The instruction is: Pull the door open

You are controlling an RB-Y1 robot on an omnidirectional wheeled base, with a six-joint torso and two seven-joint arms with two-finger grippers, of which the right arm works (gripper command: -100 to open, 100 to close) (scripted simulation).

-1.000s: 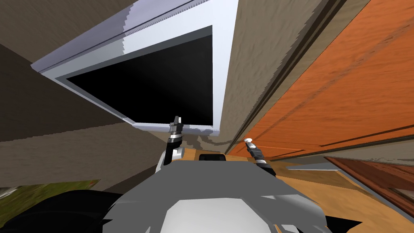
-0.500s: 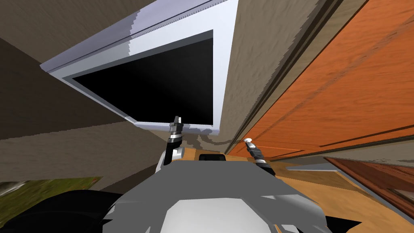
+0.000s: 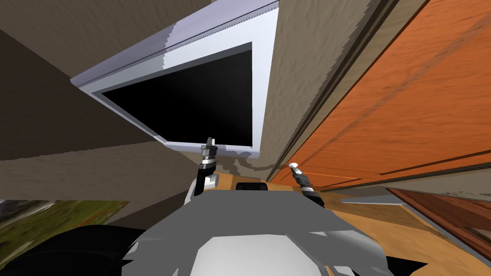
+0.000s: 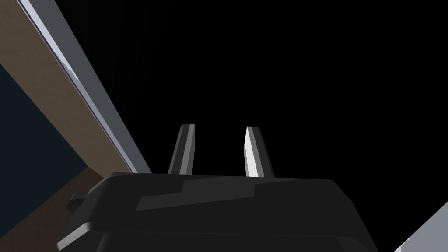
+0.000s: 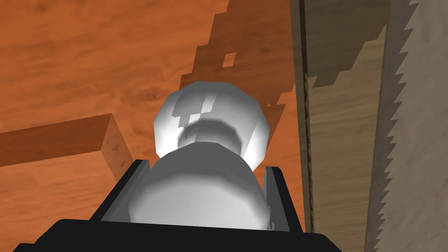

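Note:
An orange wooden door [image 3: 407, 96] runs along my right side. Its white round knob [image 3: 294, 166] sits near the door's edge, and my right gripper [image 3: 294, 168] is at it. In the right wrist view the knob [image 5: 210, 118] and its neck lie between the two dark fingers [image 5: 136, 175], which press its sides: the right gripper [image 5: 205, 166] is shut on the knob. The door [image 5: 87, 65] lies behind it, beside the brown jamb [image 5: 341, 131]. My left gripper [image 3: 209, 140] is raised in front of a window, open with nothing between its fingers [image 4: 254, 148].
A white-framed window [image 3: 216, 52] with a black area behind it stands ahead. A beige wall [image 3: 307, 72] separates it from the door. A darker red-brown panel [image 3: 446, 211] lies at the lower right over the wooden floor [image 3: 383, 230]. Green ground [image 3: 57, 215] shows at the lower left.
My view has turned: the window frame's left corner has drifted to the right and the door's top edge to the left, and more green ground shows at the lower left. The right gripper stays on the knob.

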